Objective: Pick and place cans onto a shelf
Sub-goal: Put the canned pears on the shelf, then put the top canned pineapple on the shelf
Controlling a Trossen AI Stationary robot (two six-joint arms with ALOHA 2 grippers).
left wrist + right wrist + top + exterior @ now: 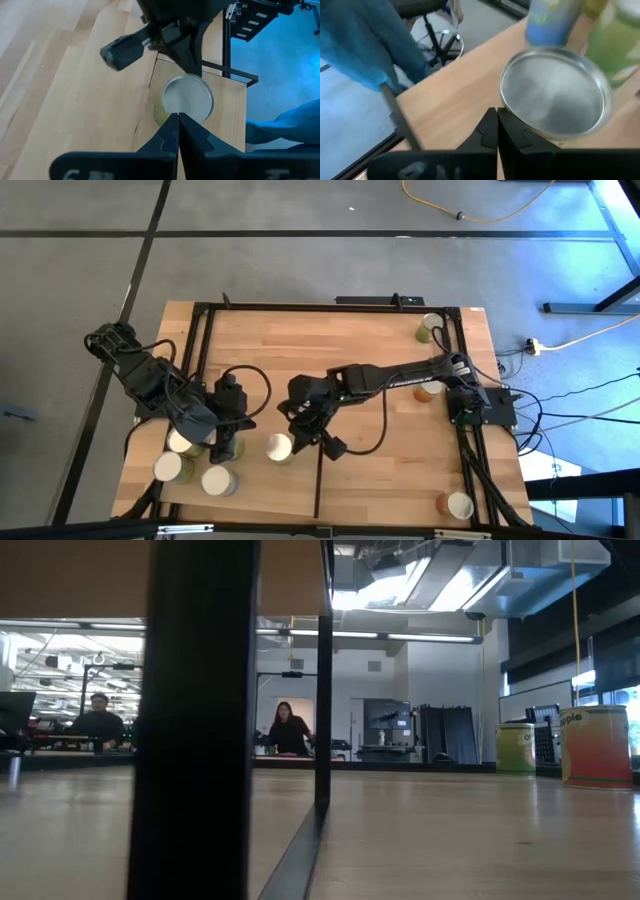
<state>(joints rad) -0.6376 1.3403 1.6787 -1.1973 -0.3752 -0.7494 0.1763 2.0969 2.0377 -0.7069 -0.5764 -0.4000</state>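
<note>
Cans [279, 447] stand scattered over the bench [300, 350], and we judge the task well under way. The shelf [390, 480] is the pale panel at the bench's near edge, left of a thin dark divider [318, 480]; on it we see five cans, and we cannot say whether all were placed there. Four of these cluster toward the near left corner, three with tops plainly showing [201, 472]. Off the shelf, one stands at the far right corner [431, 327], and one more [428, 391] shows partly under the right arm near the right edge. A third stands close to the near right corner.

Our left claw [228, 442] hangs over the left cluster, fingers clenched together and holding nothing. Our right claw [318, 438] reaches to mid-bench just beside the can by the divider, also clenched and empty; its wrist view shows that can's pale lid [555, 95] just past the closed fingertips. So only the three cans on the right are left to move.

Butcher-block wood stripes the bench inside a black frame. The floor around it is grey, with a yellow cable [480, 210] trailing across. Across the bench the low view shows an open, ceiling-lit workroom with two people [288, 730] seated far off.
</note>
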